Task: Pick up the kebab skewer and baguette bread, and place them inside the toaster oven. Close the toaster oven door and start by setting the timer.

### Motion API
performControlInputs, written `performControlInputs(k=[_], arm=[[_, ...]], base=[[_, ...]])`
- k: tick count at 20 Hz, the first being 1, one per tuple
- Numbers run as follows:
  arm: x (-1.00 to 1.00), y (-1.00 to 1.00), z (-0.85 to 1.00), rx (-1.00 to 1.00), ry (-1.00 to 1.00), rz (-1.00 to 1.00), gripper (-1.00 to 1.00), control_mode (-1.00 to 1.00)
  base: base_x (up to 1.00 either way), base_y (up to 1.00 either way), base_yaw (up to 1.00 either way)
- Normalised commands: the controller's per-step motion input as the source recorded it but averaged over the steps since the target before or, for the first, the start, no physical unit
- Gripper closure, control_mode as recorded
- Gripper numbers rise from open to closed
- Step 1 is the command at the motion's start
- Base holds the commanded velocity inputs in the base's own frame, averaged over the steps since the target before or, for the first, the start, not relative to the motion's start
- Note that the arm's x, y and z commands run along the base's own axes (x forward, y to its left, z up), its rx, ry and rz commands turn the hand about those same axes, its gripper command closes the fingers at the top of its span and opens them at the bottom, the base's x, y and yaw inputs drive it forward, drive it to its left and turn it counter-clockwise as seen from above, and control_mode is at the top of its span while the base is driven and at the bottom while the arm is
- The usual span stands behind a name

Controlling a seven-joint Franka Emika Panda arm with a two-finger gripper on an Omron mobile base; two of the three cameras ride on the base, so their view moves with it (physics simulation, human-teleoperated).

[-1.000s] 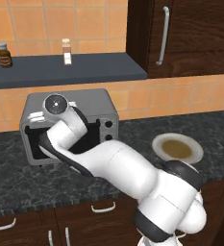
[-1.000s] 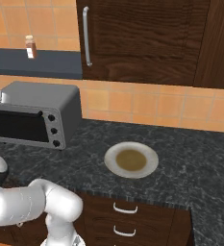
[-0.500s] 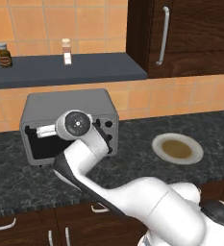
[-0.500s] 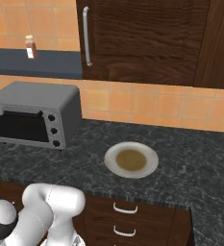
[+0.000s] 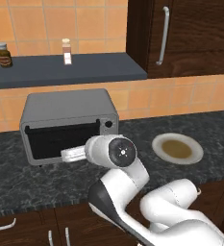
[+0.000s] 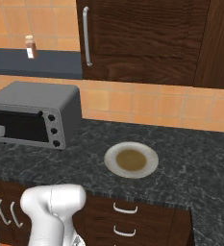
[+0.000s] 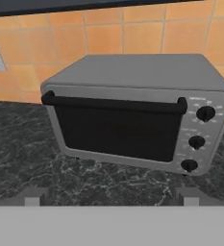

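We are in a kitchen with orange wall tiles, dark wood cabinets and a black speckled counter (image 5: pixel 17 178). On that counter, against the tiled wall, we see the toaster oven (image 7: pixel 137 110), a grey metal box with three black knobs (image 7: pixel 196 141) stacked down its right side. The toaster oven door (image 7: pixel 118 132) is shut, its dark glass upright and its dark bar handle (image 7: pixel 114 104) running along the top edge. From the hand view the oven sits dead ahead of us, slightly toward 12 o'clock, its knob side turned toward 3 o'clock.

The gripper (image 7: pixel 111 198) is spread wide: we see its two finger tips (image 7: pixel 32 197) far apart at the bottom of the hand view, with nothing between them. It hovers over the counter in front of the oven door, not touching it. In the left base view the hand (image 5: pixel 75 153) reaches toward the door from the arm's elbow.

At 3 o'clock from the oven, well apart on the counter, lies a pale plate (image 6: pixel 112 166) with a brownish centre. Above the oven, a dark shelf (image 5: pixel 99 69) carries two small bottles (image 5: pixel 67 52), the darker one (image 5: pixel 4 54) toward 9 o'clock.
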Motion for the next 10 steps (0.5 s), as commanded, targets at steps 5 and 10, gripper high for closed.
performControlInputs(k=[5,10], arm=[[-0.42,-0.46,-0.11,0.09,0.0,-0.02,-1.0,-1.0],[-0.02,-0.48,-0.03,0.03,0.0,0.0,-1.0,-1.0]], base=[[0.0,0.0,0.0],[0.0,0.0,0.0]])
